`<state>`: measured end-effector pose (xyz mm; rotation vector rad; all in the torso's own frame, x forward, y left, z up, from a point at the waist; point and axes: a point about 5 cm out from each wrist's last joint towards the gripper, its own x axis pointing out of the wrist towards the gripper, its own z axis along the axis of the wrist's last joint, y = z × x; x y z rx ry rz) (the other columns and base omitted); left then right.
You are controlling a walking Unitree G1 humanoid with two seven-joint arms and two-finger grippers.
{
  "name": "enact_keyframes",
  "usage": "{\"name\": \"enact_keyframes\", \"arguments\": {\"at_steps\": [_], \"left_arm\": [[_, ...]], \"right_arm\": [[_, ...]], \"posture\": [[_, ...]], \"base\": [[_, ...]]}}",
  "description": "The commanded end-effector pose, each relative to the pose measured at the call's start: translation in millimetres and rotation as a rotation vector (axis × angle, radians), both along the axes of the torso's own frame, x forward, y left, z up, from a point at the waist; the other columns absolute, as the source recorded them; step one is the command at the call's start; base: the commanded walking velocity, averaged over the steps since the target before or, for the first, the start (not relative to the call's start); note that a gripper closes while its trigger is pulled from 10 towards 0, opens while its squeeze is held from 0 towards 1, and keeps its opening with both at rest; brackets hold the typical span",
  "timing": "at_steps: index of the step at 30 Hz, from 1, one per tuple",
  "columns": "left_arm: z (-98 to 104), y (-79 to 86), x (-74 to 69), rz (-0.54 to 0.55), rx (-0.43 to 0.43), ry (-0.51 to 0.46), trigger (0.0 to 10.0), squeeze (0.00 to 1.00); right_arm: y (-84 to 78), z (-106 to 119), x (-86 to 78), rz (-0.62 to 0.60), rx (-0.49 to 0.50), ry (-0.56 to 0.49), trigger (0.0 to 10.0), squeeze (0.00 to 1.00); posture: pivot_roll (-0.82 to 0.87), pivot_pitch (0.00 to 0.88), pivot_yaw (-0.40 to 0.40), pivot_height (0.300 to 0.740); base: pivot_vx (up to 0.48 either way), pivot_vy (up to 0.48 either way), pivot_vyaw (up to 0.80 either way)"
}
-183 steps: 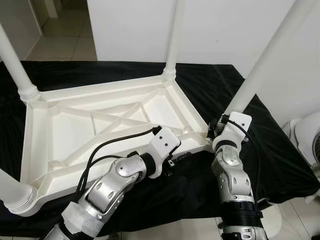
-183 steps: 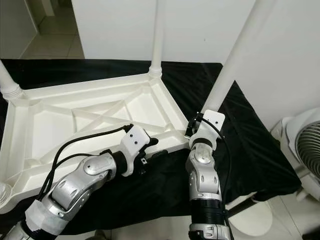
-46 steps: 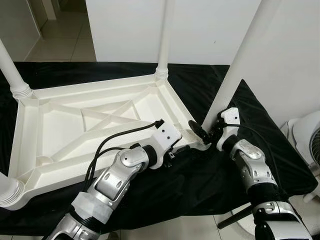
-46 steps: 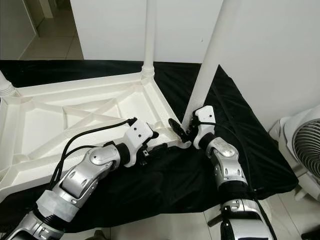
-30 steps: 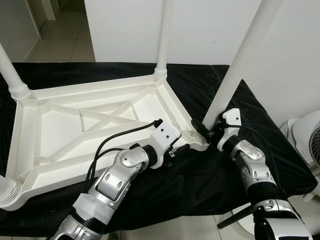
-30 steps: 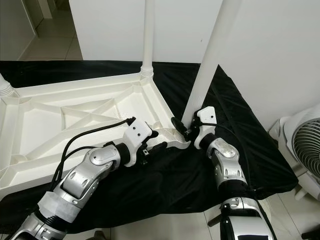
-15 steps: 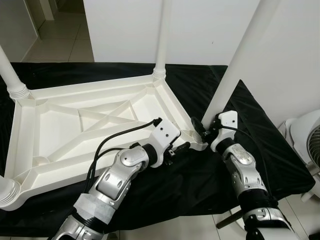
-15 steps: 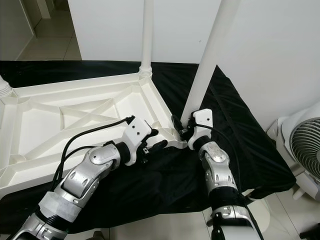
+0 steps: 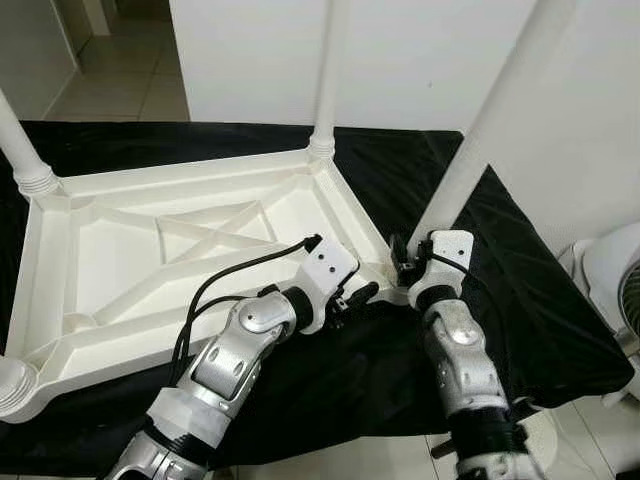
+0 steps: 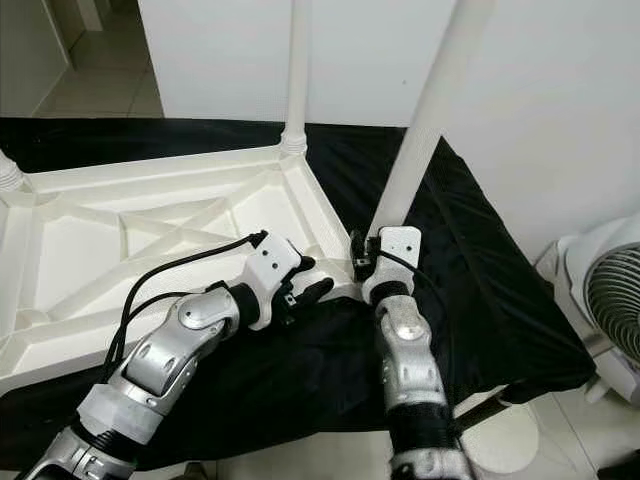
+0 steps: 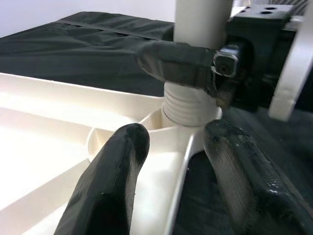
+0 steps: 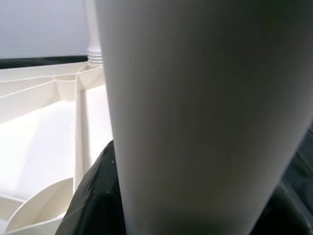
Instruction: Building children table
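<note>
A white plastic children's table [image 9: 150, 260] lies upside down on a black cloth [image 9: 520, 300], its legs pointing up. At the near right corner a leg [image 9: 480, 130] stands in its socket, leaning right. My right gripper [image 9: 400, 262] is shut around this leg just above its ribbed collar [image 11: 188, 105]. In the left wrist view one of its black fingers [image 11: 176, 61] crosses the front of the leg. The leg [image 12: 205, 112] looms close in the right wrist view. My left gripper [image 9: 355, 297] is open at the table's near rim beside that corner, its fingers [image 11: 112, 181] straddling the rim.
Two more legs rise at the far right corner [image 9: 327, 70] and the far left corner [image 9: 20, 140]. A ribbed leg base [image 9: 10, 385] stands at the near left corner. A white fan [image 9: 615, 280] is on the floor to the right. A white wall is behind.
My right arm has turned a little and now points straight at the leg base. Its fingers have gone from spread beside the leg to wrapped around it. The left gripper has stayed put.
</note>
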<state>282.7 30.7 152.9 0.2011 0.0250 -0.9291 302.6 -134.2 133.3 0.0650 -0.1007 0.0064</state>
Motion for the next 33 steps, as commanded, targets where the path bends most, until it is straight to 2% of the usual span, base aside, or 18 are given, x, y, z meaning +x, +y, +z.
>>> {"name": "enact_keyframes", "arguments": {"at_steps": [1,8,9,11,12,22,23,24,29,33], "left_arm": [[-5.3,-0.5,-1.3,0.017,0.008,0.009,10.0,0.00],[-6.0,0.2,-2.4,0.018,0.007,0.012,10.0,0.00],[-5.8,0.9,-2.8,0.018,0.006,0.013,10.0,0.00],[-5.7,1.4,-3.0,0.019,0.006,0.013,10.0,0.00],[-5.6,2.0,-3.2,0.019,0.006,0.013,10.0,0.00],[-4.8,3.0,-3.1,0.018,0.008,0.010,10.0,0.00],[-4.2,3.0,-2.9,0.018,0.007,0.008,10.0,0.00],[-3.5,3.1,-2.6,0.017,0.007,0.006,10.0,0.00],[-0.8,4.0,-1.7,0.016,0.006,0.000,10.0,0.00],[-0.4,4.2,-1.5,0.016,0.006,-0.001,10.0,0.00]], "right_arm": [[2.5,-13.0,-3.7,0.000,0.000,0.074,10.0,0.00],[2.8,-10.6,-8.6,-0.007,-0.018,0.076,10.0,0.00],[3.2,-12.2,-9.3,-0.002,-0.013,0.088,10.0,0.48],[4.5,-12.8,-10.6,-0.003,-0.010,0.101,10.0,0.48],[5.5,-12.0,-10.9,-0.005,-0.007,0.102,10.0,1.00],[0.9,-5.3,-3.7,0.030,-0.024,0.084,10.0,1.00],[-1.9,-3.9,-0.1,0.068,-0.036,0.084,10.0,0.43],[-5.5,-2.1,4.3,0.112,-0.056,0.079,10.0,0.00],[-16.6,2.6,16.2,0.260,-0.140,0.060,10.0,0.00],[-18.2,2.8,17.5,0.273,-0.153,0.059,10.0,0.00]], "posture": [[0.10,0.000,-0.085,0.740],[0.10,0.000,-0.087,0.740],[0.10,0.000,-0.086,0.740],[0.11,0.000,-0.084,0.740],[0.11,0.000,-0.085,0.740],[0.11,0.000,-0.084,0.740],[0.11,0.000,-0.082,0.740],[0.11,0.000,-0.081,0.740],[0.11,0.000,-0.069,0.740],[0.11,0.000,-0.069,0.740]], "base": [[0.000,0.000,0.00],[0.000,0.000,0.00],[0.000,0.000,0.00],[0.000,0.000,0.00],[0.000,0.000,0.00],[0.000,0.000,0.00],[0.000,0.000,0.00],[0.000,0.000,0.00],[0.000,0.000,0.00],[0.000,0.000,0.00]]}}
